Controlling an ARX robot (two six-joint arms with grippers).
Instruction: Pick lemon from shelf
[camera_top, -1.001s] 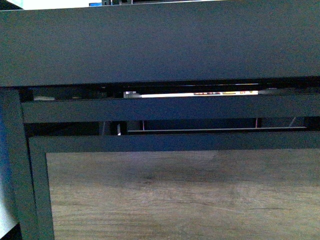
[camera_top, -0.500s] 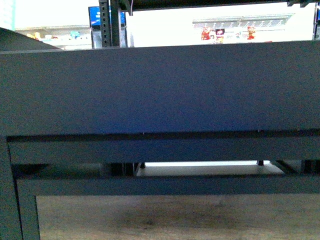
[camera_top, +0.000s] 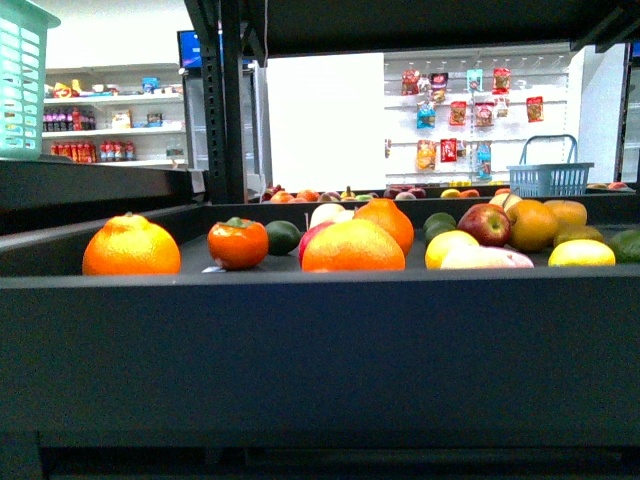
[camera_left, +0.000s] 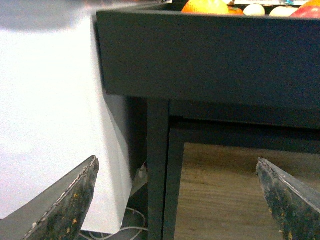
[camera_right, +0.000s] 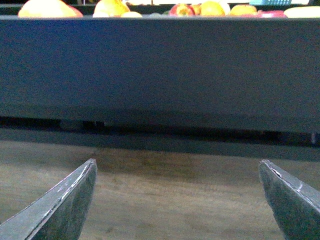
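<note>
Here, only the front view looks over the front wall of the shelf (camera_top: 320, 340) and onto its deck. The lemon (camera_top: 581, 253) lies there at the far right, behind the wall, so its underside is hidden. Just left of it are a pale fruit I cannot name and a red apple (camera_top: 485, 224). Two big oranges (camera_top: 131, 246) (camera_top: 352, 246) sit more to the left, with a small red-orange fruit (camera_top: 238, 243) between them. No arm appears in this view.

The wrist views are lower and show what the front view does not. The left gripper (camera_left: 176, 159) has its fingers (camera_left: 70, 205) wide apart with nothing between them. It faces the left corner of the shelf (camera_left: 210, 55), with the leg (camera_left: 157, 170) and the wood panel (camera_left: 245, 195) below. The right gripper (camera_right: 177, 160) is also spread wide and empty, in front of the dark wall (camera_right: 160, 65) and the panel (camera_right: 165, 190).

In both wrist views only the tops of the fruits show above the wall, cut off by the edge of the picture. I cannot tell which of them is the lemon. The fingers themselves are also cut off at the lower corners.
</note>
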